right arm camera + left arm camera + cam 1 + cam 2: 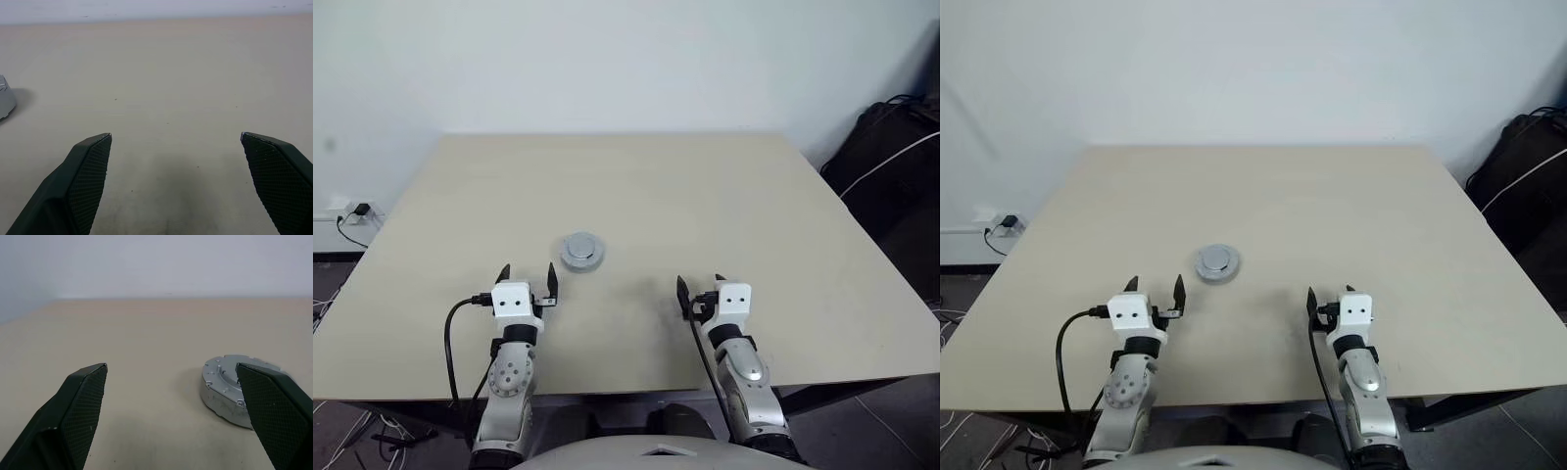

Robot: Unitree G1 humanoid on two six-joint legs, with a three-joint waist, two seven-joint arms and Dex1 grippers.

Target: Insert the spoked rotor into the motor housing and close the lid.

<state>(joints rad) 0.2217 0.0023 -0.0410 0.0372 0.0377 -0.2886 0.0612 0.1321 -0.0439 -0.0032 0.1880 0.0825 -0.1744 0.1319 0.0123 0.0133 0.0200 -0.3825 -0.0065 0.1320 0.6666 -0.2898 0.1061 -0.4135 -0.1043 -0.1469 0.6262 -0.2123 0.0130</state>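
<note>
Lid [581, 251] sits on the beige table [734, 215], a round grey-silver disc lying flat, a little left of the frame's middle in the left eye view. It appears to cap a low round silver body beneath it; whether that body is the motor housing I cannot tell, since no copper windings show. In the left wrist view the same disc [230, 389] shows a stepped top with small screws around its edge, partly behind 1 black finger.

Going left to right: at the far left edge of the frame, a wall socket with a plugged-in cable [356, 211] sits low on the white wall. Next, at lower left, the left gripper [528, 283] hovers just short of the lid, its 2 fingers spread wide apart with nothing between them. The lid lies just above and slightly right of it in the frame. At lower centre-right, the right gripper [700, 288] is well apart from the lid, its 2 fingers also spread wide and empty over bare table. At the upper right edge, a dark bag [891, 166] with a white cable across it rests beyond the table's corner.
</note>
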